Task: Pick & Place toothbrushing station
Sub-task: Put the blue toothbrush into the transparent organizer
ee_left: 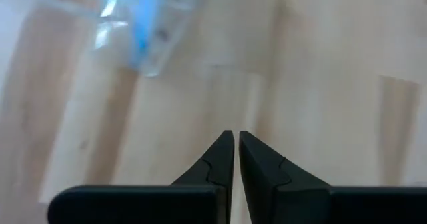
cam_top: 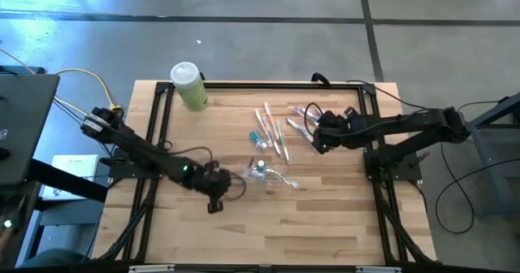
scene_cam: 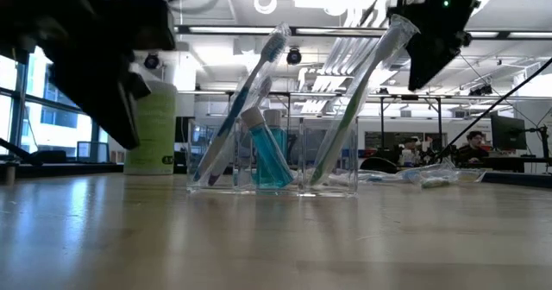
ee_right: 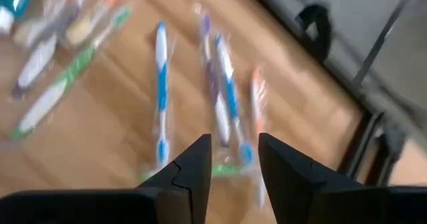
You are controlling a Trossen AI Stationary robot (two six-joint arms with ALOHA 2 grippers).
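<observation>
At eight o'clock the left gripper [cam_top: 216,205] rests pressed together, empty. The clear holder [cam_top: 262,172] stands mid-table. At two o'clock the right gripper [ee_right: 233,159] hovers spread over wrapped toothbrushes [ee_right: 220,101]: light, slippery film, best pinched mid-handle.

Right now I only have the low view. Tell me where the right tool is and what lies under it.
Observer: The right tool hangs over loose wrapped toothbrushes toward the table's right side.
Operator: Report whether it holds one.
Observer: No. Its wrist view shows the tool open with nothing between the fingers; the brushes lie on the wood below.
Operator: Now give me the left tool.
Observer: The left tool is shut and empty, over bare wood beside the clear holder.
</observation>
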